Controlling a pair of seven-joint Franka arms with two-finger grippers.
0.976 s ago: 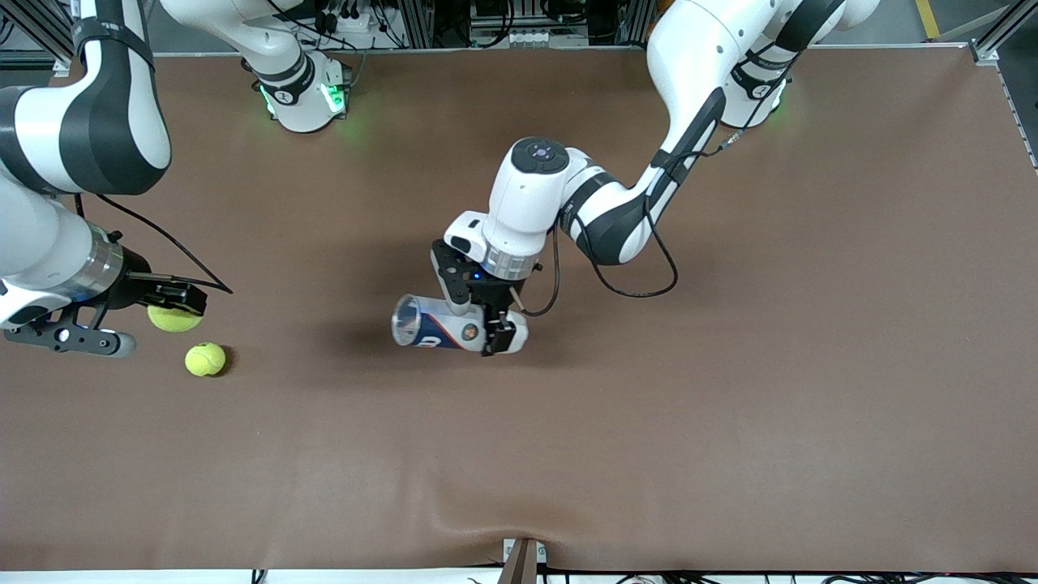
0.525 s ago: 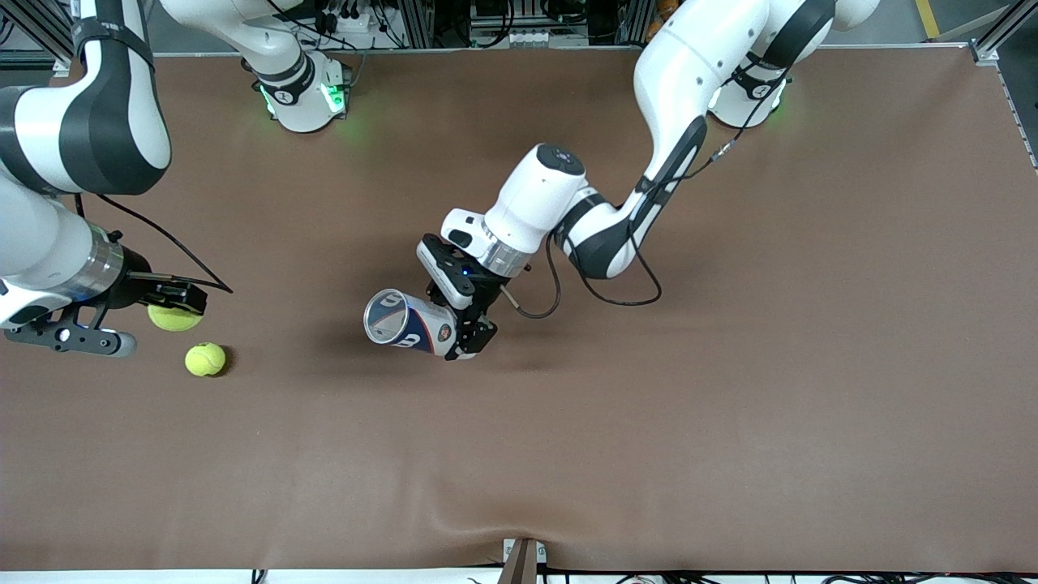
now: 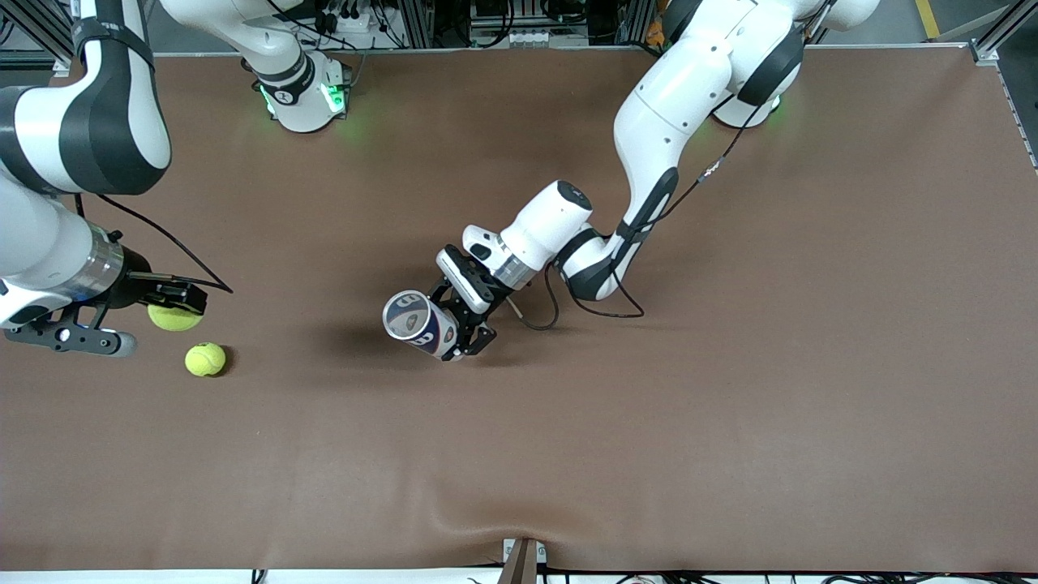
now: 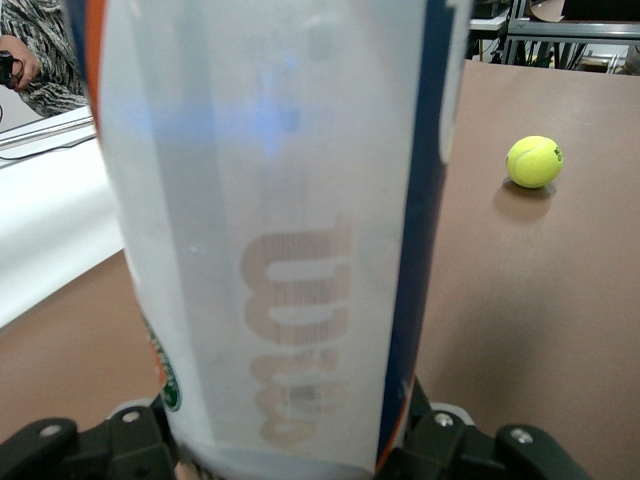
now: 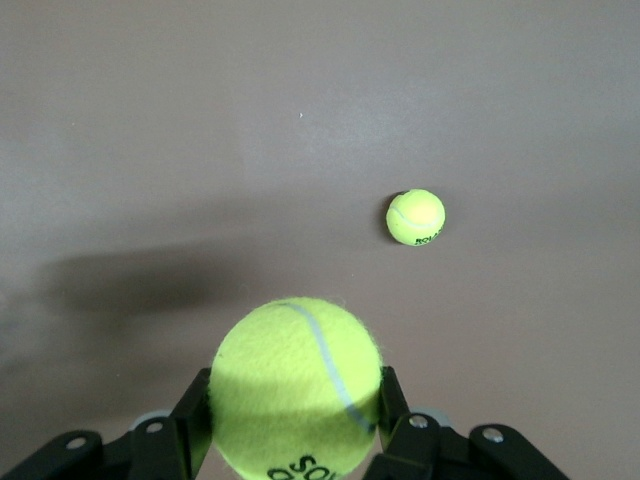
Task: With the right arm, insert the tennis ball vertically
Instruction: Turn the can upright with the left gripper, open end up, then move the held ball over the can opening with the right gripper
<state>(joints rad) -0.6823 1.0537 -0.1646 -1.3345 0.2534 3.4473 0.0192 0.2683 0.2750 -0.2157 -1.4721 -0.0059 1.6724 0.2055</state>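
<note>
A brown mat (image 3: 730, 405) covers the table, with aluminium framing (image 3: 454, 24) and cables along the edge by the arm bases.

A high front camera looks down across the brown table (image 3: 730, 405) toward both arm bases. Each wrist camera looks closely past its own fingers. All three share one loose fuzzy yellow-green tennis ball (image 3: 205, 359) (image 4: 534, 161) (image 5: 416, 217).
</note>
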